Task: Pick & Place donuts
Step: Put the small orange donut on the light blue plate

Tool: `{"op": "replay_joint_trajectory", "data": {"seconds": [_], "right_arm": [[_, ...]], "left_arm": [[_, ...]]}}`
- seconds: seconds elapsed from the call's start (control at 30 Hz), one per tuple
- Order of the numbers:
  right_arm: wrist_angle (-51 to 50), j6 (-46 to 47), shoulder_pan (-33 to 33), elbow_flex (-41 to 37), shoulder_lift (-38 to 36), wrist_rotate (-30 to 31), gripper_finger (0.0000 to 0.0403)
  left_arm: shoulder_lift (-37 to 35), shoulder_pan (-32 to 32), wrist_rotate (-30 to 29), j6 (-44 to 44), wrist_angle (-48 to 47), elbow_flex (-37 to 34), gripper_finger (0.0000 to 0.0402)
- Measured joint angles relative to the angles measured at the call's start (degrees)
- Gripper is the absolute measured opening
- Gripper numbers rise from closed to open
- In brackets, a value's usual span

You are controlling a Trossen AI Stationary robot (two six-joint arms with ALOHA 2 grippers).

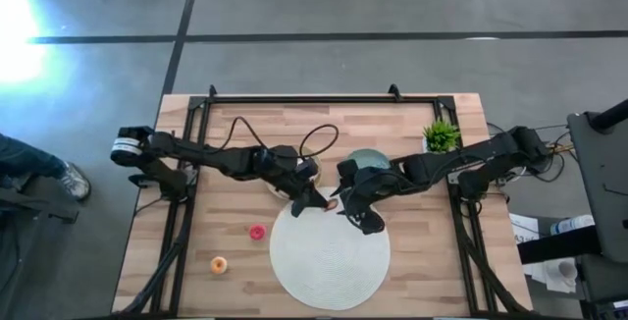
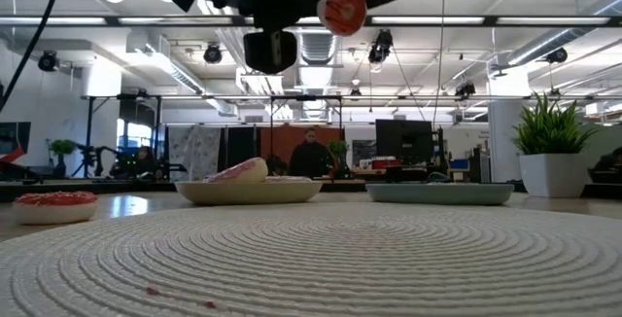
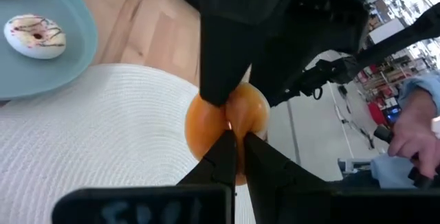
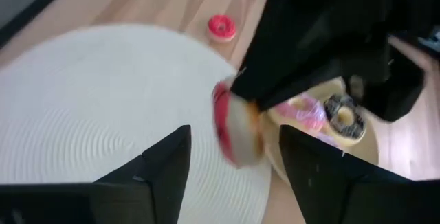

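The big white round mat (image 1: pixel 329 251) lies under both pincers; the left pincer (image 1: pixel 322 205) hangs over the mat's far edge, its fingers squeezed tight on a small orange donut (image 3: pixel 227 124) held up in the air; the right pincer (image 1: pixel 365 220) hangs just beside it with its fingers (image 4: pixel 165 165) wide apart and nothing in them; the beige plate (image 4: pixel 344 131) with a pink donut (image 4: pixel 302 110) sits behind the left pincer; a red-pink donut (image 1: pixel 257 232) lies on the wood nearby.
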Motion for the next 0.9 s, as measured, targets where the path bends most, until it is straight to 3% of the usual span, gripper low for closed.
{"op": "replay_joint_trajectory", "data": {"seconds": [0.5,0.73,0.9], "right_arm": [[0.99,2.6,-0.13,-0.48,0.3,0.44,0.0121],[-0.5,6.9,-0.21,-0.48,0.3,0.66,0.0061],[-6.23,13.66,-0.84,-0.53,0.32,0.25,0.0026]], "left_arm": [[0.0,0.37,-0.41,-0.11,1.37,0.02,0.0],[0.0,0.35,-3.43,-2.67,1.39,0.0,0.0001],[-0.09,0.32,-7.94,-3.52,0.19,0.0,0.0041]]}}
